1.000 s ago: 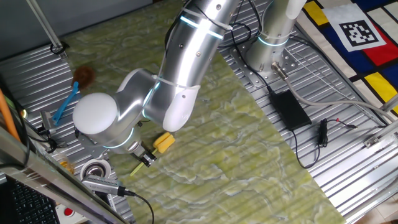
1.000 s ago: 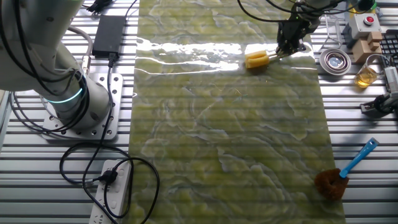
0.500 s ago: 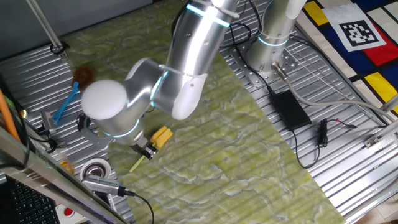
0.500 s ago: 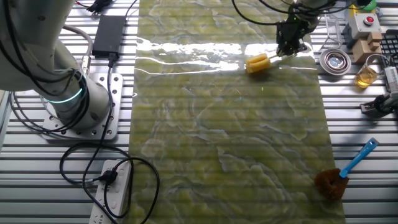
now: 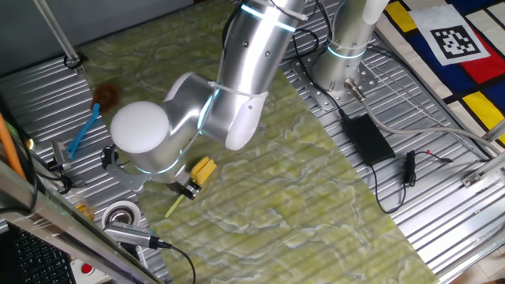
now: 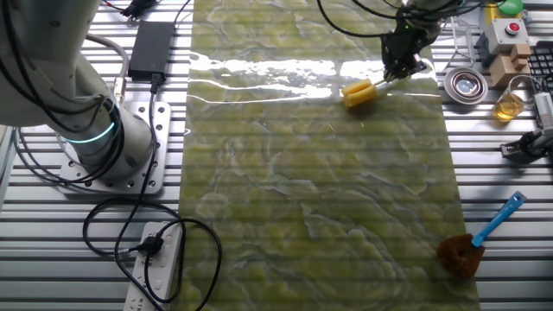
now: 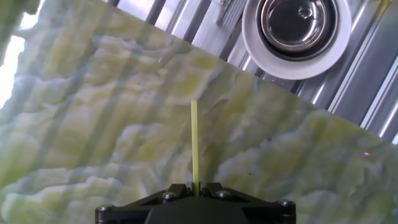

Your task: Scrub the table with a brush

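The brush has a blocky yellow head (image 5: 203,169) resting on the pale green marbled table (image 5: 316,189), with a thin yellow-green handle (image 5: 175,207) running toward the near left edge. My gripper (image 5: 187,190) is shut on the handle just behind the head. In the other fixed view the head (image 6: 359,92) lies near the table's far right edge (image 6: 320,199), with the gripper (image 6: 396,66) above and to the right of it. In the hand view the handle (image 7: 194,143) sticks out straight from between the shut jaws (image 7: 194,188) over the table (image 7: 93,124).
A blue-handled brush with a round brown head (image 6: 458,252) lies at the table's edge (image 5: 93,110). A round metal bowl (image 7: 297,25) stands on the ribbed panel beside the handle tip. A black power brick (image 5: 365,136), cables, a small glass (image 6: 510,104) and wooden blocks (image 6: 517,53) lie on the side panels.
The gripper has turned the brush a little and shifted it slightly along the table; the head now points more up-right in one fixed view. The grip on the handle is unchanged.
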You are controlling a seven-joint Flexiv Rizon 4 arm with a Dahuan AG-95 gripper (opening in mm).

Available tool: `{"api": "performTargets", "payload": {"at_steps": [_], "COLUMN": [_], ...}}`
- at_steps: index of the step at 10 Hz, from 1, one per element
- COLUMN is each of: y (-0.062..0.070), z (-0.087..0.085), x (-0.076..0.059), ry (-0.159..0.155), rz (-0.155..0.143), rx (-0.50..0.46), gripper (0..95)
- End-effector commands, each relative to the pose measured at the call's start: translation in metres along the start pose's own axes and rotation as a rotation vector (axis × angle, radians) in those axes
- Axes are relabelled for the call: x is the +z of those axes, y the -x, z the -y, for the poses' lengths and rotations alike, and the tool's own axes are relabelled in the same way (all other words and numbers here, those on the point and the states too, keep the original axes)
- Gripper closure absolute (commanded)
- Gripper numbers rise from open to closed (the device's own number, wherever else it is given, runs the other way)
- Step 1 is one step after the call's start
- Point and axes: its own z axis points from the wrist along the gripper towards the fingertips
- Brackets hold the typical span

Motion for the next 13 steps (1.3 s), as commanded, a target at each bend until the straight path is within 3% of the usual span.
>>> {"api": "performTargets", "payload": {"at_steps": [1,3,7,9,13], "y": [-0.003,-0.007,-0.032,-0.039,-0.066], "z": [0.001,0.002,0.001,0.001,-0.004], "x": [0.002,0.006,0.012,0.010,0.015], "ry": [0.007,0.019,0.041,0.041,0.043], "rz": [0.014,0.021,0.038,0.038,0.049], "rx": [0.015,0.029,0.036,0.037,0.037], "gripper": [95.0,95.0,95.0,95.0,95.0]}}
